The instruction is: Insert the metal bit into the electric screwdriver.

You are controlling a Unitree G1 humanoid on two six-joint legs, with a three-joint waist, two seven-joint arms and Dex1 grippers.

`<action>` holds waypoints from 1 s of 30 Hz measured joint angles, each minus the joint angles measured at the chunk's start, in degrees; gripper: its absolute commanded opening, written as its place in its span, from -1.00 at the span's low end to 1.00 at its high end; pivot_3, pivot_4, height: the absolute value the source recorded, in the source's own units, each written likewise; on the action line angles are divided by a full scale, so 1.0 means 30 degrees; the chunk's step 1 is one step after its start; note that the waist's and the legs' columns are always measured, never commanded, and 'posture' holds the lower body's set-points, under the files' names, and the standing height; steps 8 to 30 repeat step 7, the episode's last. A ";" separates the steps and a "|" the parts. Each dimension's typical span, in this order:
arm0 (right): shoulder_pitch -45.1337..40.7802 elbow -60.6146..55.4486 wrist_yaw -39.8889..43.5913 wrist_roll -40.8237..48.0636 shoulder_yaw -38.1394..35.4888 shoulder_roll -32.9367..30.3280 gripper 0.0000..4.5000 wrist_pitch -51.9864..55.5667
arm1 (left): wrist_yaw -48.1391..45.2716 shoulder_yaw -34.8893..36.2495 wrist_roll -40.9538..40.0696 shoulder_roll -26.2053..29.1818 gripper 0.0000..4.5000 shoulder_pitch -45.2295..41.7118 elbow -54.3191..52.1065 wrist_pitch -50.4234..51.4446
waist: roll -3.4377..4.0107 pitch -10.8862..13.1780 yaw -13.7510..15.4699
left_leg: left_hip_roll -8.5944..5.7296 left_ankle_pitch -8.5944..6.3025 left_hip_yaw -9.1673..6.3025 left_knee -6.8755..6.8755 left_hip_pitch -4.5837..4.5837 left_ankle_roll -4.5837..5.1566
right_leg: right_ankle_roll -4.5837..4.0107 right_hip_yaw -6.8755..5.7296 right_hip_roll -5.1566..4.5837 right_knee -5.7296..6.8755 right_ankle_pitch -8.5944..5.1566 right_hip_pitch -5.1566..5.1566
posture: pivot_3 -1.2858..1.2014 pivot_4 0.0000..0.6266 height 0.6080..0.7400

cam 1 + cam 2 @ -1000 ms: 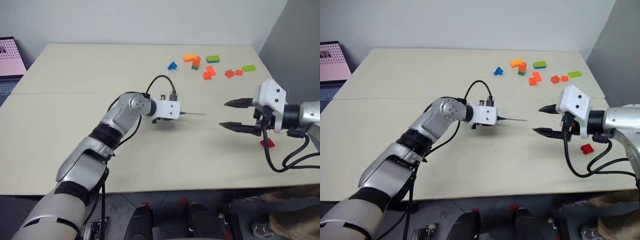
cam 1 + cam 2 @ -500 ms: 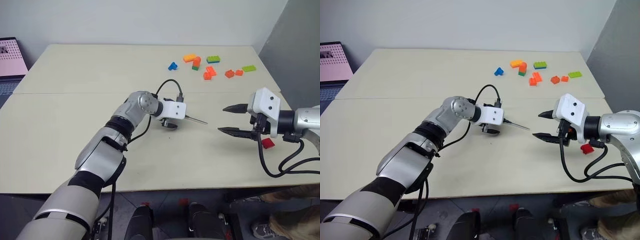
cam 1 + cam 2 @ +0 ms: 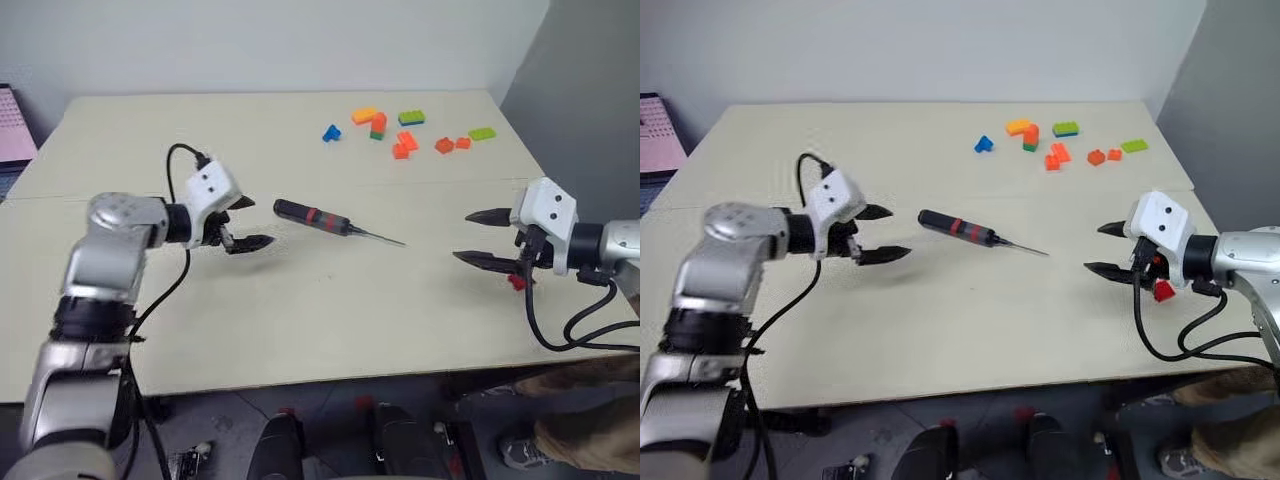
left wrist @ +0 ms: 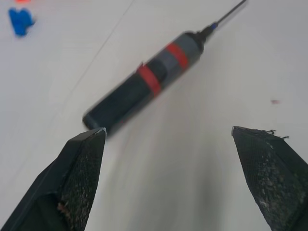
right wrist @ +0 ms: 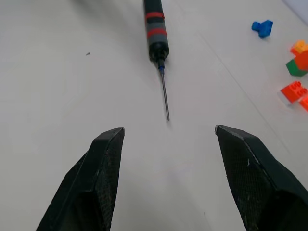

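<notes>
Left gripper [image 3: 243,222] has withdrawn leftward, jaws spread, releasing the electric screwdriver [image 3: 312,216] with the metal bit [image 3: 380,237] seated; right gripper [image 3: 488,238] open, empty.

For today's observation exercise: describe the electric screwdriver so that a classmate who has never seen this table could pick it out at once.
Start at the pale table and look near its middle, between the two robot arms. There lies the electric screwdriver, flat on its side. Unlike the bright toy bricks at the far edge, it is a slim black pen shape with red bands and a thin metal bit sticking out.
</notes>
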 measured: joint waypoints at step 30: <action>-0.0016 0.1129 0.0760 -0.0297 -0.0321 -0.0392 0.40 -0.0785 | 0.1275 0.3931 -0.2368 0.1630 0.94 0.5060 -0.5470 0.3265 | -0.0001 -0.0002 0.0233 | -0.0006 0.0010 0.0018 0.0032 0.0122 0.0017 | -0.0028 0.0008 -0.0021 -0.0012 0.0013 0.0118 | 0.03 -0.52 1.00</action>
